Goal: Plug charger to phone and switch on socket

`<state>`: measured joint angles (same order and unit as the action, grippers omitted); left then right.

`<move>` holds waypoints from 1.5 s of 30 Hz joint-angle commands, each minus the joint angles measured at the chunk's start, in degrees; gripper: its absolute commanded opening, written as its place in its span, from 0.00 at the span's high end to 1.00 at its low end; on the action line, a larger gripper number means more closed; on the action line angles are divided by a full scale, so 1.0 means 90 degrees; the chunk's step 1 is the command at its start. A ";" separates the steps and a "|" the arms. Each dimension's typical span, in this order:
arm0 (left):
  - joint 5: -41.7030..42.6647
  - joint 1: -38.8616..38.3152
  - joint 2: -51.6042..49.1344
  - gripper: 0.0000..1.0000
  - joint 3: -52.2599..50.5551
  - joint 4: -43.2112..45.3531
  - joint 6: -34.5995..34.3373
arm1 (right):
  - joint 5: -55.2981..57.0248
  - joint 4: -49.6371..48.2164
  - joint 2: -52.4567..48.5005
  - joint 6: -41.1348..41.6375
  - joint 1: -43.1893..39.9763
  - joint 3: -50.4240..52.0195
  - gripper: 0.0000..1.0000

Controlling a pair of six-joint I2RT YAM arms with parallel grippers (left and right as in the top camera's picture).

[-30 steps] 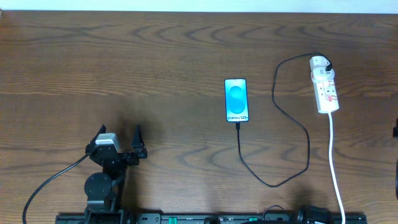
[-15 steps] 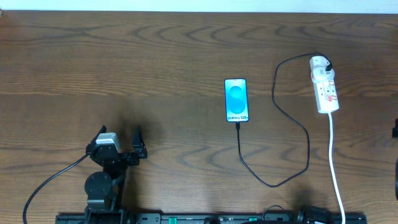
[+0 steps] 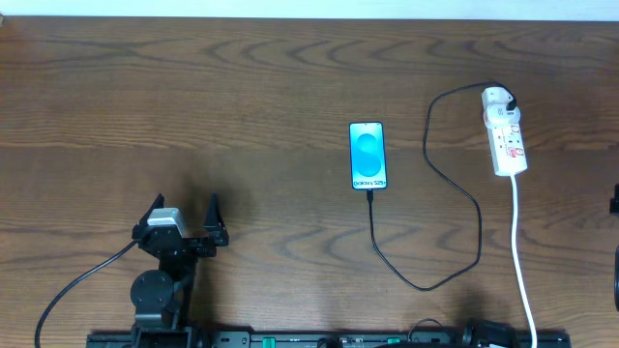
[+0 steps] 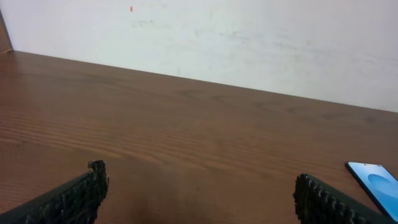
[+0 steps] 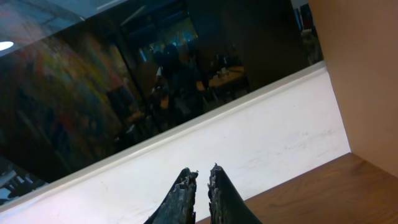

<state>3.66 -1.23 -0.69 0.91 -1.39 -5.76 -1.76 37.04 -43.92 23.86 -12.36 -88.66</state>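
Observation:
The phone (image 3: 368, 155) lies face up mid-table, its cyan screen lit; its corner also shows in the left wrist view (image 4: 376, 183). The charger's black cable (image 3: 479, 232) runs from a plug at the top of the white socket strip (image 3: 507, 135), loops down, and its connector (image 3: 369, 194) sits at the phone's bottom edge. My left gripper (image 3: 184, 203) is open and empty at the lower left, far from the phone; its fingers (image 4: 93, 186) are spread wide. My right gripper (image 5: 200, 171) is shut on nothing and points up at the wall.
The strip's white cord (image 3: 522, 261) runs down to the front edge. A dark part of the right arm (image 3: 615, 203) shows at the table's right edge. A white wall (image 4: 249, 43) lies behind the table.

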 commanded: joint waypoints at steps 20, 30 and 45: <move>0.0015 -0.0010 0.0051 0.02 -0.0075 -0.0267 0.0083 | -0.0695 -0.0102 0.0012 0.0107 0.0010 -0.0010 0.89; 0.0017 -0.0010 0.0051 0.02 -0.0075 -0.0270 0.0141 | -0.0704 -0.0199 0.0012 0.0104 0.0010 -0.0010 0.89; 0.0134 -0.0010 0.0051 0.02 -0.0075 -0.0267 0.0731 | -0.1098 -0.0588 0.0012 0.0080 0.0010 -0.0010 0.71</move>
<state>3.73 -1.26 -0.69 0.91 -1.41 -0.12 -8.91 32.38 -43.92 24.84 -12.36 -88.66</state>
